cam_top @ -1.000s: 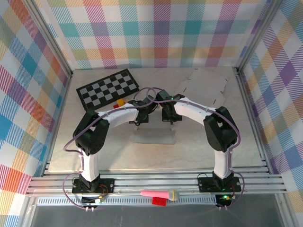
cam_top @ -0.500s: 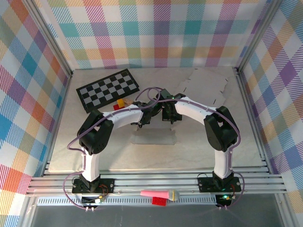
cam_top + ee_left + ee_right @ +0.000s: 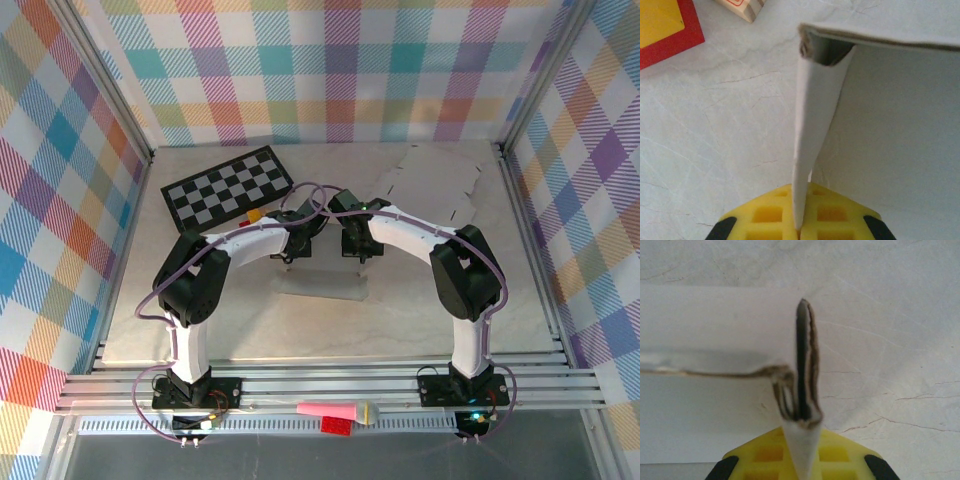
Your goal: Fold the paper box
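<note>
The white paper box [image 3: 322, 281] sits partly folded at the middle of the table, its front panel lying flat toward me. My left gripper [image 3: 290, 248] is shut on the box's left side wall [image 3: 815, 130], which stands upright between the yellow pads [image 3: 765, 215]. On the other side, my right gripper [image 3: 356, 248] is shut on the right side wall [image 3: 802, 370], a doubled flap seen edge-on between its yellow pads [image 3: 835, 452]. The two grippers face each other across the back of the box.
A black-and-white checkerboard [image 3: 228, 187] lies at the back left. A red and yellow block [image 3: 256, 216] and a wooden block [image 3: 742, 7] rest just left of the box. A flat white cardboard sheet [image 3: 435, 180] lies at the back right. Metal frame rails [image 3: 330, 385] run along the near edge.
The left gripper slid right toward the box, then came back left; it is clamped on the left wall now. The right arm has stayed put.
</note>
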You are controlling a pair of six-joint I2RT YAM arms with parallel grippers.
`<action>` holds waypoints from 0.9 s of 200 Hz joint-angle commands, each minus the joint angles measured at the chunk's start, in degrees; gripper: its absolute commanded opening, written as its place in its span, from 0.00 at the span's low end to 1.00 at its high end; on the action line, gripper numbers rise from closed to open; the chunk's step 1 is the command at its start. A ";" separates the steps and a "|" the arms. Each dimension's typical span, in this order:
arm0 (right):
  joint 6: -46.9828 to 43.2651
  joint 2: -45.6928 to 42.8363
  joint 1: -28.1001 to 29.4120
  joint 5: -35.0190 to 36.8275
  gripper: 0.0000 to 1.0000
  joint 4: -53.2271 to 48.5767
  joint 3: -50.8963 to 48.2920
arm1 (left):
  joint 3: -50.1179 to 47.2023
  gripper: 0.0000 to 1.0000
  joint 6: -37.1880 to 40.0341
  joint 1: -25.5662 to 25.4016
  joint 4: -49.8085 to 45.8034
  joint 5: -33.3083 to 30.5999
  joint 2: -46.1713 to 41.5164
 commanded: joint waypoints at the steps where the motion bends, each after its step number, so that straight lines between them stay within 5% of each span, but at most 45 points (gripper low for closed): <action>1: 0.95 2.25 0.28 -0.06 0.00 -2.90 -1.02 | 0.86 0.00 -2.13 0.53 -4.73 -3.17 1.30; 35: 1.43 2.64 0.28 -0.44 0.00 -3.25 -0.68 | 3.14 0.00 -6.87 -1.94 -10.12 -9.18 3.16; 76: 1.02 2.82 0.28 -0.57 0.00 -3.16 -0.63 | 1.30 0.00 -6.62 -2.82 -6.51 -6.22 1.61; 114: 0.79 2.64 0.27 -0.53 0.00 -3.20 -1.05 | 2.02 0.47 -2.13 -2.54 -4.01 -3.89 -3.47; 180: 1.13 2.99 0.17 -0.49 0.00 -3.78 -0.55 | 2.44 0.54 2.89 2.01 -5.04 4.30 -4.66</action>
